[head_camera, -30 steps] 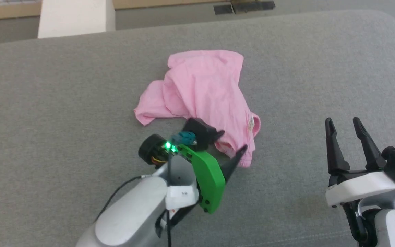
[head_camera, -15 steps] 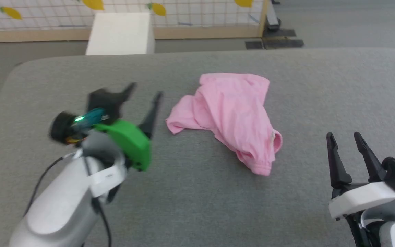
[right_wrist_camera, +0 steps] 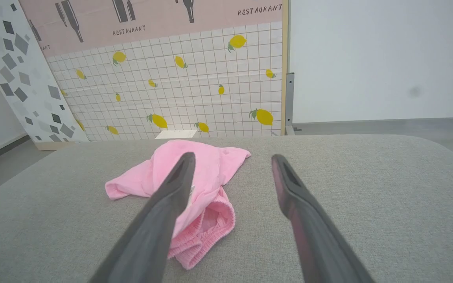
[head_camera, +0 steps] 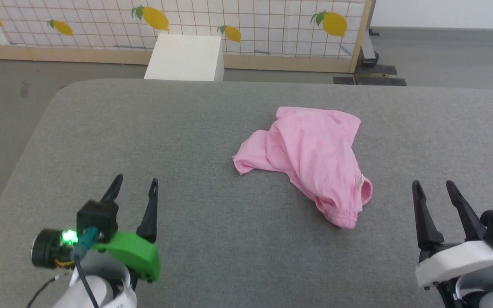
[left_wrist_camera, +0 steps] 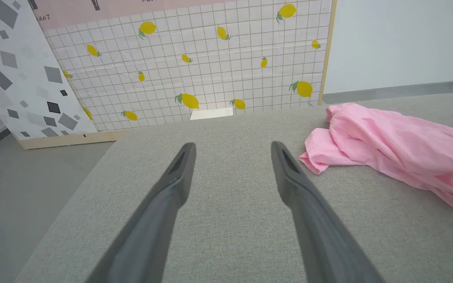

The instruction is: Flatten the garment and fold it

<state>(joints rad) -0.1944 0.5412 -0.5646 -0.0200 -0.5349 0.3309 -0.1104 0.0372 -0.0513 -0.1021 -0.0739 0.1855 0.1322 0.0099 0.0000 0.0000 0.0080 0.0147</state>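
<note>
**Claws spread and empty as crumpled pink garment waits to be smoothed**

The left claw [head_camera: 136, 179] hangs high over the near left of the grey cushion [head_camera: 229, 248], its two dark fingers spread wide with nothing between them. The right claw [head_camera: 432, 184] stands the same way at the near right, fingers apart and empty.

Between the two, and farther back, lies the garment [head_camera: 310, 154]. It is a rumpled pink heap touching neither claw, and it sits nearer the right one than the left. Its gathered waistband [head_camera: 347, 216] faces the near right, with a small white label [head_camera: 360, 181] just beside the opening. A loose flap [head_camera: 248, 158] trails out to the left. Beyond the cushion's far edge, a white box [head_camera: 185, 57] stands on the floor in front of a lemon-printed panel [head_camera: 250, 21].

The step in hand appears to be the flattening, and it looks barely begun. The cloth is bunched and doubled over itself, and no tidy fold shows anywhere.

The next move probably calls for both claws to reach inward and forward. The right would likely take the waistband and the left the trailing flap, then draw apart so the fabric spreads out. Thin cloth on a soft cushion suggests a low, shallow pinch. That way each claw catches an edge rather than the whole bundle.
</note>
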